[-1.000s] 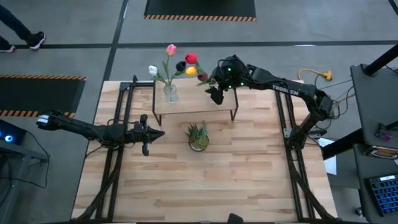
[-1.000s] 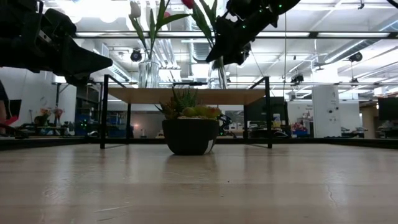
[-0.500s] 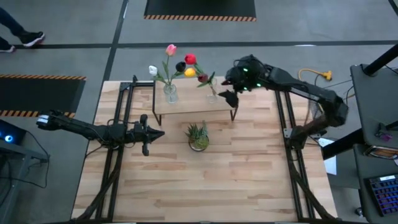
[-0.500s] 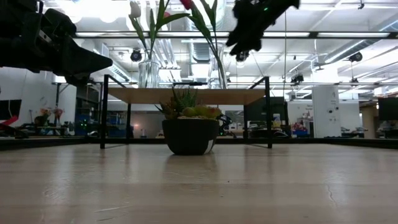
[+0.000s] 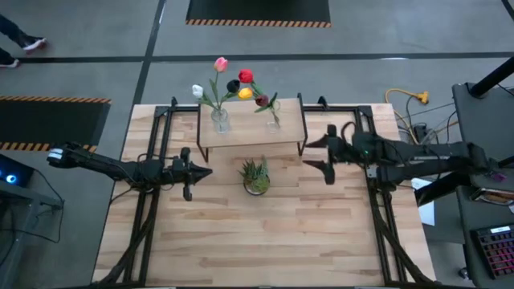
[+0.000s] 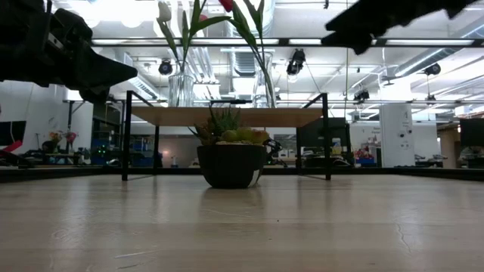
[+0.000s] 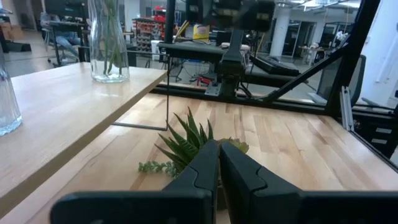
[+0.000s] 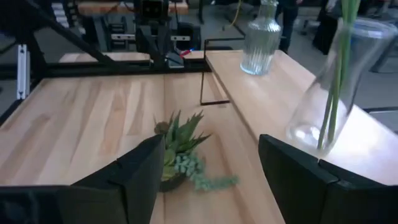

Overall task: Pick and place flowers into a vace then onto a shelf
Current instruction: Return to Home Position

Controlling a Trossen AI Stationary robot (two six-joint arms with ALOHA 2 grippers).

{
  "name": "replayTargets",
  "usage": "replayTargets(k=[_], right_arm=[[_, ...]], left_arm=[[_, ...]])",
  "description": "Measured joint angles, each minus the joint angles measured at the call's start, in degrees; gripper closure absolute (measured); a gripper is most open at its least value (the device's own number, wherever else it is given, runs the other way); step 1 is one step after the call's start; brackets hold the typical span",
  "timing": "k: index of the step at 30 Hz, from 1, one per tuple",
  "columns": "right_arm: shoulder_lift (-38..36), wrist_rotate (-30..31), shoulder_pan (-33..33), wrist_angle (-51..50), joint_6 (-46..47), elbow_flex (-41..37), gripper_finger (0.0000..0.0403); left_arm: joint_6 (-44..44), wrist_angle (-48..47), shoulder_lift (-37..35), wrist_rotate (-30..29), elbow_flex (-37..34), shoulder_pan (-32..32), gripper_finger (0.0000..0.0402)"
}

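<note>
The shelf stands at the table's far side and carries two clear glass vases. The left vase holds the white and pink tulips. The right vase holds the dark maroon, red and yellow tulips; its stems show in the right wrist view. Both vases stand upright on their bases. My right gripper hangs open near the shelf's right end, touching nothing. My left gripper waits shut, left of the potted plant.
A small spiky potted plant sits on the table just in front of the shelf, between the two grippers. Black frame rails run along both sides of the table. The near half of the tabletop holds nothing.
My right gripper has drawn away from the right vase on the shelf, moving toward the table's right edge and then toward its near edge. The vase with its tulips stays upright on the shelf.
</note>
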Motion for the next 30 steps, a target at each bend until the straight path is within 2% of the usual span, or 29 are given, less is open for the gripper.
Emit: replayTargets(k=[6,10,19,26,30], right_arm=[[-6.27,7.49,7.32,6.77,2.46,-9.76,0.0152],[-9.31,14.20,10.12,7.23,2.96,-13.91,0.0152],[-20.08,14.70,10.76,7.31,4.64,-20.68,0.0154],[-27.08,14.76,10.74,7.24,4.63,-23.89,0.0155],[-29.14,14.76,10.74,7.22,4.66,-25.58,0.0157]], left_arm=[[0.46,0.14,0.00,-0.40,0.00,0.00,0.0402],[0.56,1.83,0.00,-1.08,0.00,0.00,0.0402],[4.98,-1.40,-4.13,-1.47,0.04,0.46,0.0402],[3.38,-10.55,-13.01,-1.21,-0.02,0.46,0.0402],[3.28,-13.31,-17.24,0.84,-0.02,0.48,0.0402]])
